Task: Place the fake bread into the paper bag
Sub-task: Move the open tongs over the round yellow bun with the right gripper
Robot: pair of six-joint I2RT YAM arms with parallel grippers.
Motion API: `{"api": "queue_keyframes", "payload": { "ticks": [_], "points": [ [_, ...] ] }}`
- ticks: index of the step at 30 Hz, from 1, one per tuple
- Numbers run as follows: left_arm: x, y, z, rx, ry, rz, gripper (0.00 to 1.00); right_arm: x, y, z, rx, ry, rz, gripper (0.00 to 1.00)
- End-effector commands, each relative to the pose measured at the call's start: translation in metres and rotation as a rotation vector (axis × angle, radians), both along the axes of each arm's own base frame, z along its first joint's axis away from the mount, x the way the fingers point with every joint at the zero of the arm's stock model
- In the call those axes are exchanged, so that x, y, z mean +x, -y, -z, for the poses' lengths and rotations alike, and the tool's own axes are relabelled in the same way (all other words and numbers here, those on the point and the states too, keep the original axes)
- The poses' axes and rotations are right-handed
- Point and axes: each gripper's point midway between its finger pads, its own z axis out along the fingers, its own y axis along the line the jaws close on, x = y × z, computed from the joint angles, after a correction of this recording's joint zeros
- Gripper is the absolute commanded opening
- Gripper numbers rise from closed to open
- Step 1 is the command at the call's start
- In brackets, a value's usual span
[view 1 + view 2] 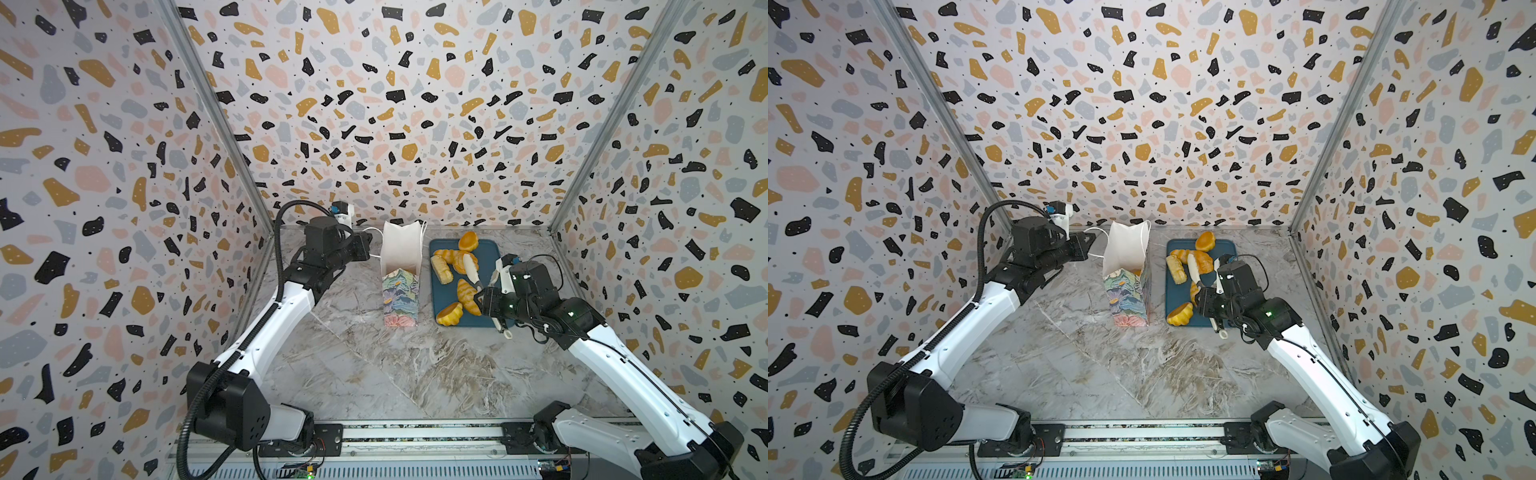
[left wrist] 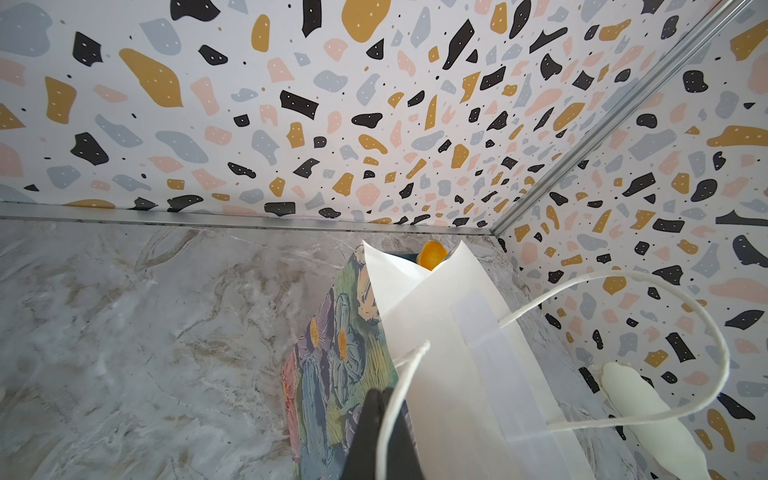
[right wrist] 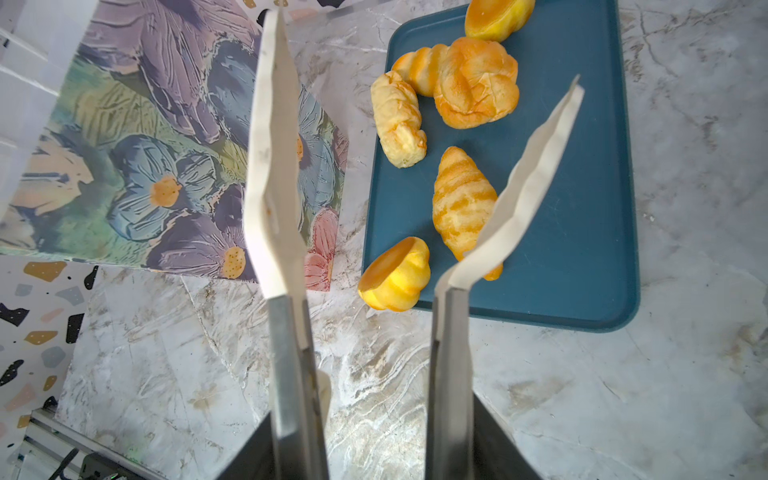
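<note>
The floral paper bag (image 1: 401, 299) (image 1: 1127, 299) stands upright and open mid-table, its white lining showing. My left gripper (image 1: 368, 245) (image 2: 380, 399) is shut on the bag's white cord handle (image 2: 623, 282). Several pieces of fake bread lie on the teal tray (image 1: 490, 257) (image 3: 582, 208), among them a croissant (image 3: 461, 203), a round bun (image 3: 395, 276) at the front corner and a pale ridged loaf (image 3: 397, 120). My right gripper (image 1: 490, 301) (image 3: 370, 436) holds white-tipped tongs (image 3: 274, 124). The tongs stand open over the tray, with the croissant between their blades.
The bag stands just left of the tray, a narrow gap between them. Patterned walls close the table at the back and both sides. The tray's right edge lies well clear of the right wall's metal rail (image 1: 569, 266). A marbled tabletop (image 1: 374, 374) spreads in front.
</note>
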Motion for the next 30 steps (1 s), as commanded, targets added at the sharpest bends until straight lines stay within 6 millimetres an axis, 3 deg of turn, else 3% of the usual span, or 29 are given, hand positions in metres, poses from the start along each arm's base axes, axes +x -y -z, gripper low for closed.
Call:
{"api": "queue_keyframes", "payload": {
  "ticks": [1,6,15,23,30],
  "points": [
    [0.000,-0.003,-0.011,-0.014,0.037,-0.011,0.00,-0.002,0.003,-0.012,0.053,0.032,0.031,0.55],
    [0.000,-0.004,-0.010,-0.011,0.038,-0.015,0.00,-0.008,0.002,-0.001,0.061,-0.015,0.025,0.55],
    [-0.002,-0.006,-0.015,-0.010,0.054,-0.023,0.00,-0.023,-0.001,0.042,0.067,-0.135,0.015,0.55],
    [0.001,-0.009,-0.011,0.005,0.055,-0.040,0.00,-0.029,-0.007,0.051,0.098,-0.173,-0.008,0.55],
    [0.001,-0.007,-0.009,-0.011,0.037,-0.037,0.00,-0.036,-0.014,0.074,0.115,-0.246,-0.029,0.55]
  ]
}}
